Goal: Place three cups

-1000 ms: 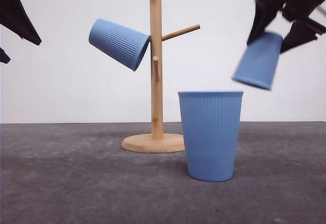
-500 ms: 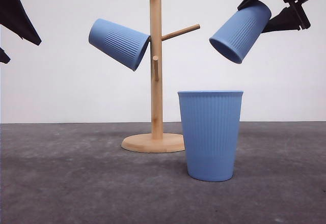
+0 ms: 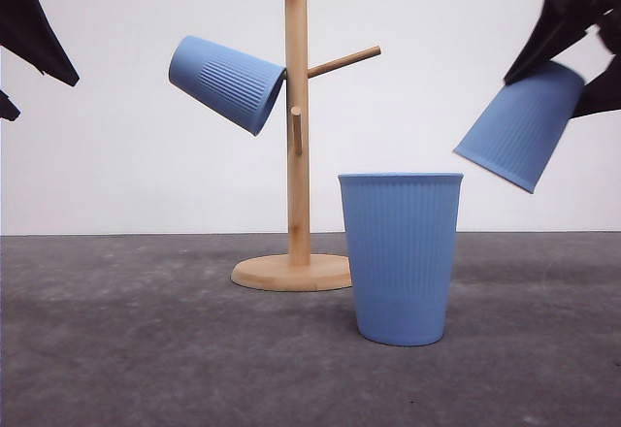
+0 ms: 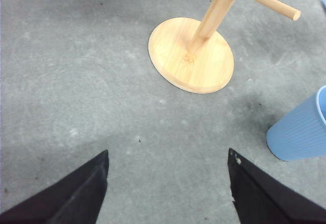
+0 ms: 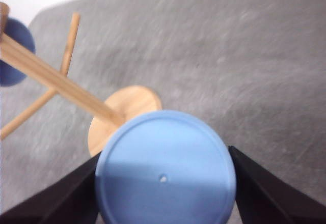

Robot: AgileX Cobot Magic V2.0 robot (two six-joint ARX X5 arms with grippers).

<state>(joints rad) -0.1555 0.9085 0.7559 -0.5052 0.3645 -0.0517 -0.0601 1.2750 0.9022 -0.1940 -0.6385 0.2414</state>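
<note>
Since half a second ago the held cup (image 3: pixel 522 126) has dropped lower and swung right, its mouth now tipped down toward seven o'clock. The right gripper (image 5: pixel 163 183) pinches it by the base, high at the stand's (image 3: pixel 296 155) three o'clock in the front view. Another cup (image 3: pixel 227 82) hangs tilted on a peg at the post's nine o'clock. The third cup (image 3: pixel 401 257) stands upright on the table (image 3: pixel 146 349), in front of the stand's base. The left gripper (image 4: pixel 168 188) hangs spread, holding nothing.
</note>
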